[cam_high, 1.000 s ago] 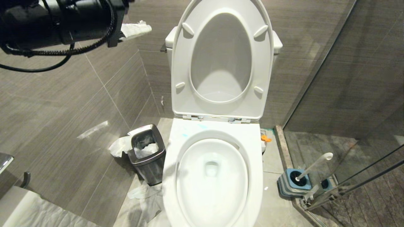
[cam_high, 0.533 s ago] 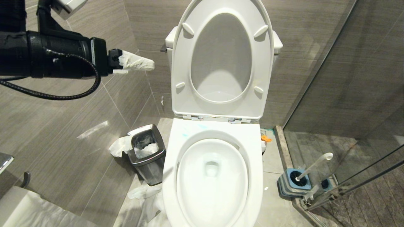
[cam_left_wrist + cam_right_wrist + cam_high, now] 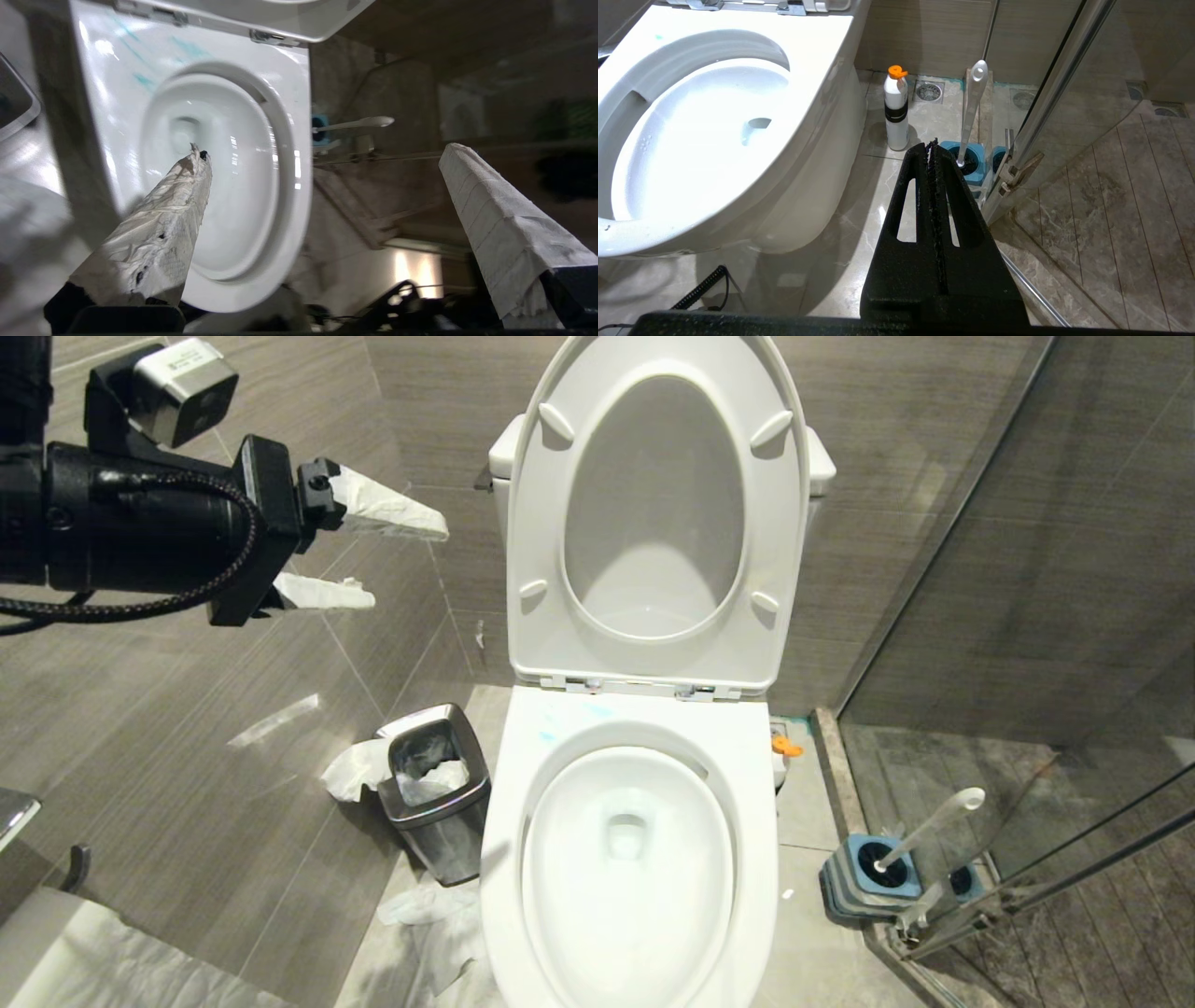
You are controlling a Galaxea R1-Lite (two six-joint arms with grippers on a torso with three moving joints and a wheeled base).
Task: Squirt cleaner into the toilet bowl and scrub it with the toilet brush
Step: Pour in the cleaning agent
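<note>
The left end effector (image 3: 369, 555) hangs in the air to the left of the raised lid, its 2 paper-wrapped fingers (image 3: 159, 233) spread wide and holding nothing. The right end effector (image 3: 931, 154) is up in the air above the floor, closed and empty. The toilet bowl (image 3: 630, 859) shows blue cleaner (image 3: 546, 735) smeared on its rim. The toilet brush (image 3: 929, 826) stands in its blue holder (image 3: 854, 882) on the floor to the right, by a white bottle (image 3: 896, 112).

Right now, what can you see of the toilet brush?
The toilet brush stands untouched in its blue-and-grey holder on the floor, on the robot's right of the toilet bowl, by the glass shower door. Its slim white handle, with a flattened rounded end, leans toward the glass. The black bristle head sits inside the holder. No gripper touches it.
</note>
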